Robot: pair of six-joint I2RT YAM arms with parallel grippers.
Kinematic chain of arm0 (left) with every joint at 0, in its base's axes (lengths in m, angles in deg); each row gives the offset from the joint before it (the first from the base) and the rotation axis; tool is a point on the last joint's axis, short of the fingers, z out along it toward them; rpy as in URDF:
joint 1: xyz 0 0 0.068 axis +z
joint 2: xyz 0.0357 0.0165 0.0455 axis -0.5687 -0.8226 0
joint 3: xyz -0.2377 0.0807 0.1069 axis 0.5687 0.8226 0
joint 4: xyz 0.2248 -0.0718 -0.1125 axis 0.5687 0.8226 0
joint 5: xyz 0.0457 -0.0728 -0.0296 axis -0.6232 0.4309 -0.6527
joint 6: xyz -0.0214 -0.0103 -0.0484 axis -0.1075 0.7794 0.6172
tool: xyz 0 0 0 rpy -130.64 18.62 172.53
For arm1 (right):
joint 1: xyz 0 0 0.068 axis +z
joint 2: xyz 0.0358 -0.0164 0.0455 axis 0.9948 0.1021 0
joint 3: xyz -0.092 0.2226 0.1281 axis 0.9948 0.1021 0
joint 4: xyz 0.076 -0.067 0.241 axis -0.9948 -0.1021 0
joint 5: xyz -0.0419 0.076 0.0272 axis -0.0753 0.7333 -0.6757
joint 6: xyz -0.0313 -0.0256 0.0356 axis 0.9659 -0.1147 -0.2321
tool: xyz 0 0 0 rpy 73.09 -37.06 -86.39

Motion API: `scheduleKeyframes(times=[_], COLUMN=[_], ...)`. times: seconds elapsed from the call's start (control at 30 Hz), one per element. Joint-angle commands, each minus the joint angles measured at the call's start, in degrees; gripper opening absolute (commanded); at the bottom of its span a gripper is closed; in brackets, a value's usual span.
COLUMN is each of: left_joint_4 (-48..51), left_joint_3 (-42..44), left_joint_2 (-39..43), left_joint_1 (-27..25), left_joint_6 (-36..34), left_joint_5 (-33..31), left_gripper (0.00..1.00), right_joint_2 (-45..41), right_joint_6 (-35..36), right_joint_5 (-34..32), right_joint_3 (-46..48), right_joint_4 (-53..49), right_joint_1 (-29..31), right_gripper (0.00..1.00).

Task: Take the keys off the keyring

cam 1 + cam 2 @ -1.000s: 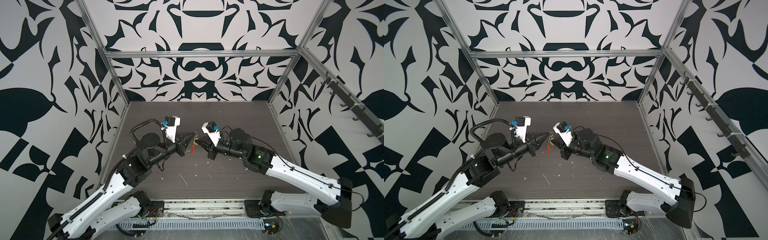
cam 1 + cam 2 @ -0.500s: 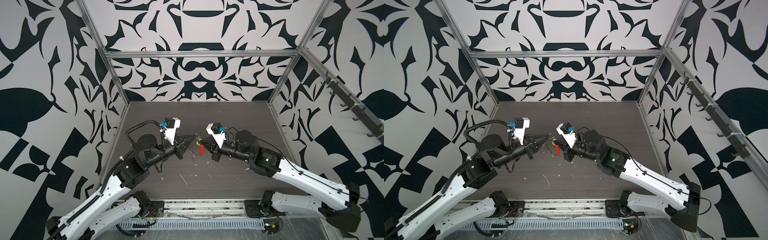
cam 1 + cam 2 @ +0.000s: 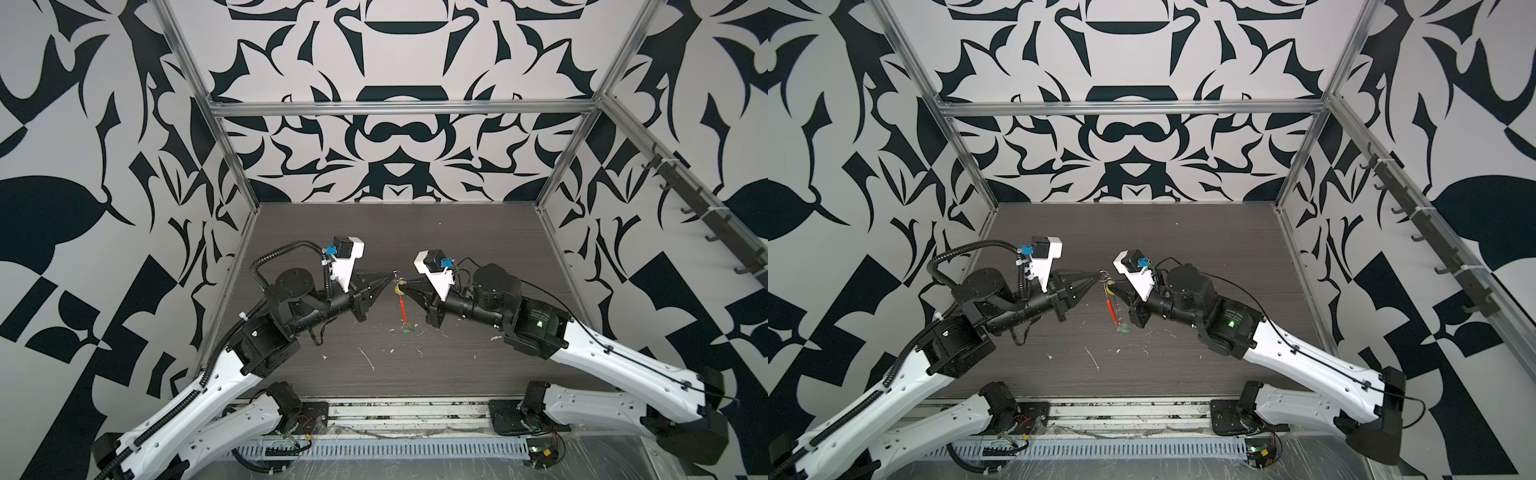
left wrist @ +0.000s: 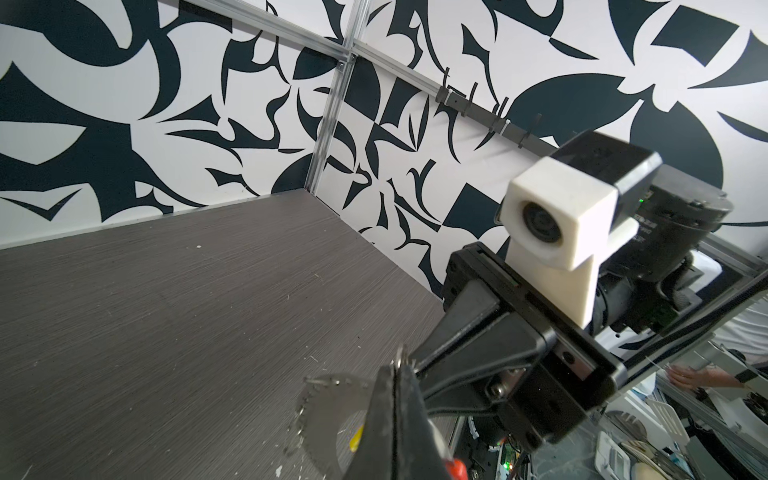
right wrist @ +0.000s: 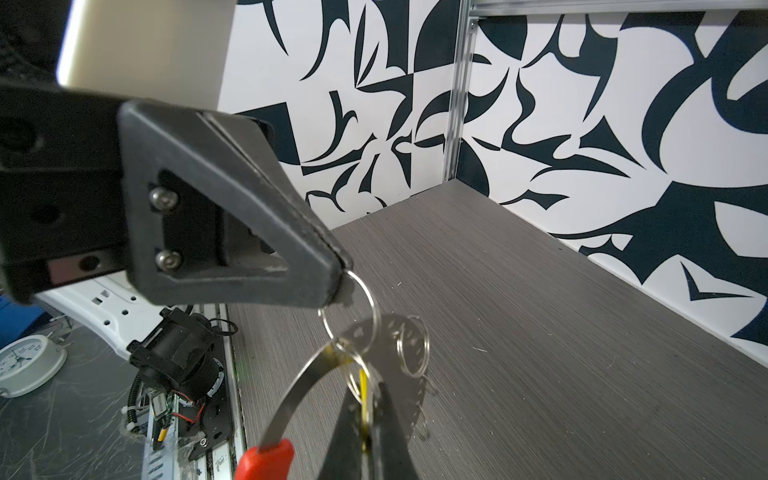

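Observation:
The keyring (image 3: 402, 311) hangs between the two gripper tips, a thin grey hoop with its red arc (image 3: 1112, 309) pointing down. My left gripper (image 3: 391, 274) is shut on a small metal loop (image 5: 353, 305) threaded on the hoop's grey band (image 5: 299, 390). My right gripper (image 5: 365, 388) is shut on the yellow key (image 5: 364, 399), right beside that loop. A second small loop (image 5: 412, 347) hangs on the hoop. The green key (image 3: 406, 330) is at the hoop's lower end, well above the tabletop. In the left wrist view the shut left gripper (image 4: 399, 372) covers part of the keyring (image 4: 316, 415).
White scraps (image 3: 368, 358) and flecks lie on the dark wood-grain tabletop (image 3: 457, 232) in front of the grippers. Patterned walls with metal posts close in the back and both sides. A hook rail (image 3: 702, 216) runs along the right wall.
The right arm has moved a little to the right and the tips are still close together. The keyring has swung down and now hangs with its red arc below the grippers.

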Motion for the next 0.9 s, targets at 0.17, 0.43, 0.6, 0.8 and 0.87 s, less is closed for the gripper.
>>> scheduleKeyframes(times=[0.17, 0.43, 0.6, 0.8, 0.87], left_joint_4=[-1.56, -1.98, -2.09, -2.01, -1.87], left_joint_3=[-0.38, -0.4, -0.44, -0.71, -0.73], left_joint_2=[-0.47, -0.7, -0.47, 0.12, 0.4], left_joint_1=[-0.07, -0.06, -0.07, -0.04, -0.05], left_joint_6=[-0.86, -0.68, -0.7, -0.75, -0.88], left_joint_5=[1.49, 1.39, 1.39, 1.14, 0.91], left_gripper=[0.0, 0.0, 0.0, 0.0, 0.0], right_joint_2=[-2.73, -3.01, -3.06, -3.32, -3.71], right_joint_6=[2.0, 2.52, 2.59, 2.41, 2.29], right_joint_5=[-3.96, -4.56, -5.01, -5.27, -5.61], right_joint_3=[-0.92, -0.96, -0.46, 0.47, 0.84], right_joint_4=[1.84, 1.22, 1.1, 0.78, 0.75], right_joint_1=[1.79, 2.36, 2.36, 2.48, 2.55], right_gripper=[0.0, 0.0, 0.0, 0.0, 0.0])
